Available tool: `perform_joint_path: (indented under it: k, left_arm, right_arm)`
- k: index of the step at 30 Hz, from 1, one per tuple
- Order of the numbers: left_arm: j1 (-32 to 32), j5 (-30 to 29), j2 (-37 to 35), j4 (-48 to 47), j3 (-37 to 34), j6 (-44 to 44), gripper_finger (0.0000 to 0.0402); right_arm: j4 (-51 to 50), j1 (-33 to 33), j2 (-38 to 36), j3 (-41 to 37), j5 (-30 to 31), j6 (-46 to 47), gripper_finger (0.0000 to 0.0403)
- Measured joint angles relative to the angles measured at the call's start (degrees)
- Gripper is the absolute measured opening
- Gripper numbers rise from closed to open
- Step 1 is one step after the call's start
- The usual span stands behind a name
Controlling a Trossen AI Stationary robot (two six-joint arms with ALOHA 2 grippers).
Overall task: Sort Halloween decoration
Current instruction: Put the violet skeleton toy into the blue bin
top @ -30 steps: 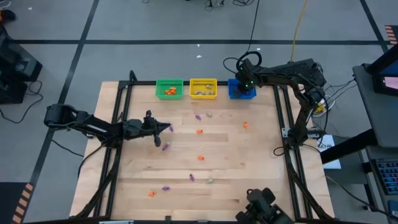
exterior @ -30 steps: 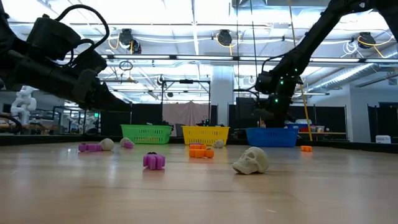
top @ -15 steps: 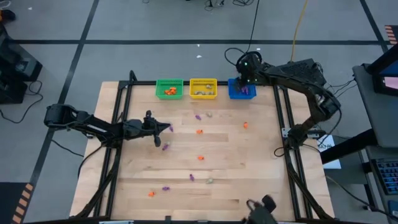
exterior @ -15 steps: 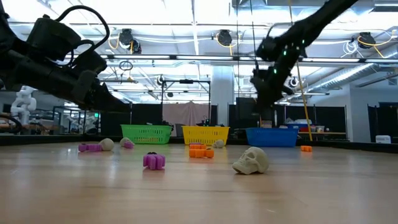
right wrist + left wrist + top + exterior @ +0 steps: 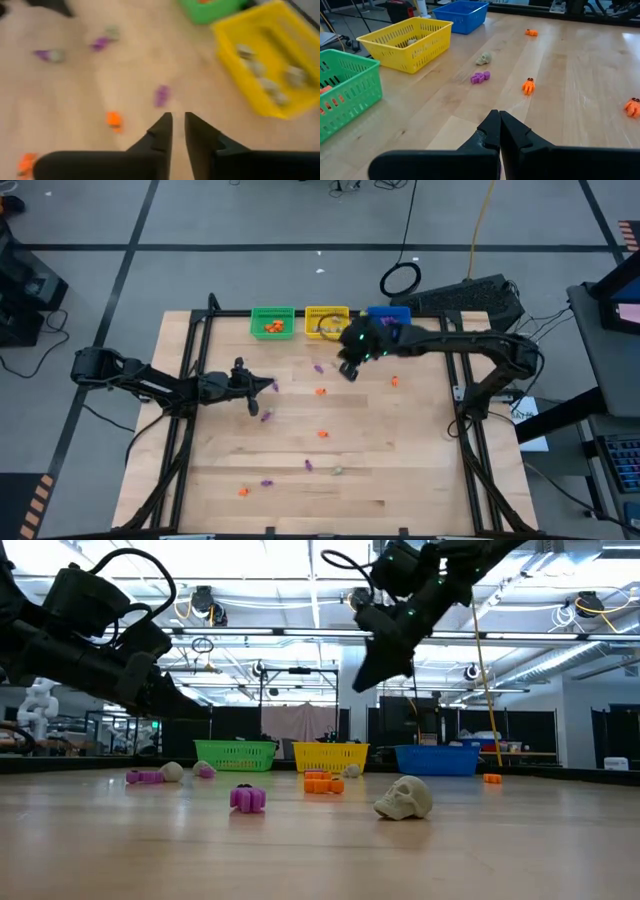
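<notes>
Your right gripper [image 5: 347, 367] hangs high near the yellow basket [image 5: 327, 321], jaws slightly apart, empty. Left gripper [image 5: 268, 385], jaws together, sits mid-left; trinkets [image 5: 321, 391] scattered between.

trinkets [image 5: 320, 392]: tiny, orange, purple, pale | scattered loose across table | some lie in green, yellow baskets | skull [image 5: 403, 798] lying tilted

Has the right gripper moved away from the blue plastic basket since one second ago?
Yes. The right gripper has left the blue plastic basket and now hangs in front of the yellow plastic basket.
</notes>
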Motion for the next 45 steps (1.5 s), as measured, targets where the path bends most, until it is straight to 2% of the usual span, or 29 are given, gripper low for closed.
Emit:
perform_joint_path:
  k: [3, 7, 14, 20, 27, 33, 42, 45]
  left_arm:
    - [0.01, 0.0, 0.0, 0.0, 0.0, 0.0, 0.0]
    - [0.01, -0.02, 0.0, -0.02, 0.0, 0.0, 0.0]
    - [0.0, -0.04, 0.0, 0.12, 0.0, -0.19, 0.0]
    - [0.0, -0.09, -0.01, -0.27, -0.01, -0.57, 0.0]
    - [0.02, -0.11, -0.01, -0.37, 0.0, -0.55, 0.0]
    - [0.01, -0.11, 0.0, -0.44, -0.01, -0.87, 0.0]
    - [0.0, -0.11, 0.0, -0.46, -0.01, -1.03, 0.0]
    - [0.02, -0.11, 0.0, -0.46, 0.0, -1.03, 0.0]
  right_arm:
    - [2.55, 3.51, 2.45, 0.0, 0.16, 1.36, 0.002]
    - [5.67, 6.87, 6.92, -0.04, 0.33, 1.18, 0.0028]
    - [12.13, 6.61, 15.67, -0.04, 6.34, 6.09, 0.01]
    - [18.84, 4.16, 21.66, -0.04, 6.16, 7.93, 0.0161]
    - [22.53, 3.34, 25.2, -0.04, 6.34, 8.7, 0.0179]
    - [25.51, 3.56, 26.82, 0.07, 6.67, 8.67, 0.0149]
    - [24.67, 3.56, 26.91, 0.11, 5.89, 6.4, 0.0033]
    - [23.95, 3.83, 26.43, 0.11, 4.88, 5.17, 0.001]
